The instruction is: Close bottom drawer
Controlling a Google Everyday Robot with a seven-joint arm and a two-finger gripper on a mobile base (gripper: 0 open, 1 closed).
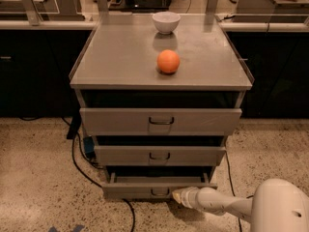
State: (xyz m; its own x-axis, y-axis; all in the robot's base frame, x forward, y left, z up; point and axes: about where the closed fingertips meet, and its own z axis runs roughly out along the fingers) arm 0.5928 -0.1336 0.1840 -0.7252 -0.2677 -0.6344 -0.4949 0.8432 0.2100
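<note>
The bottom drawer [137, 190] is the lowest of three in the grey metal cabinet [159, 112]. It stands pulled out a short way, its narrow front panel forward of the middle drawer's front, with a small dark loop handle [160, 193]. My gripper [177, 195] is low near the floor, at the end of the white arm [227, 204] that reaches in from the lower right. Its tip is at the drawer's front panel, just right of the handle.
An orange [168, 61] and a white bowl [166, 21] sit on the cabinet top. The top drawer [161, 121] and middle drawer [161, 155] are above. Dark cables [79, 166] run on the speckled floor at the cabinet's left. Dark counters stand behind.
</note>
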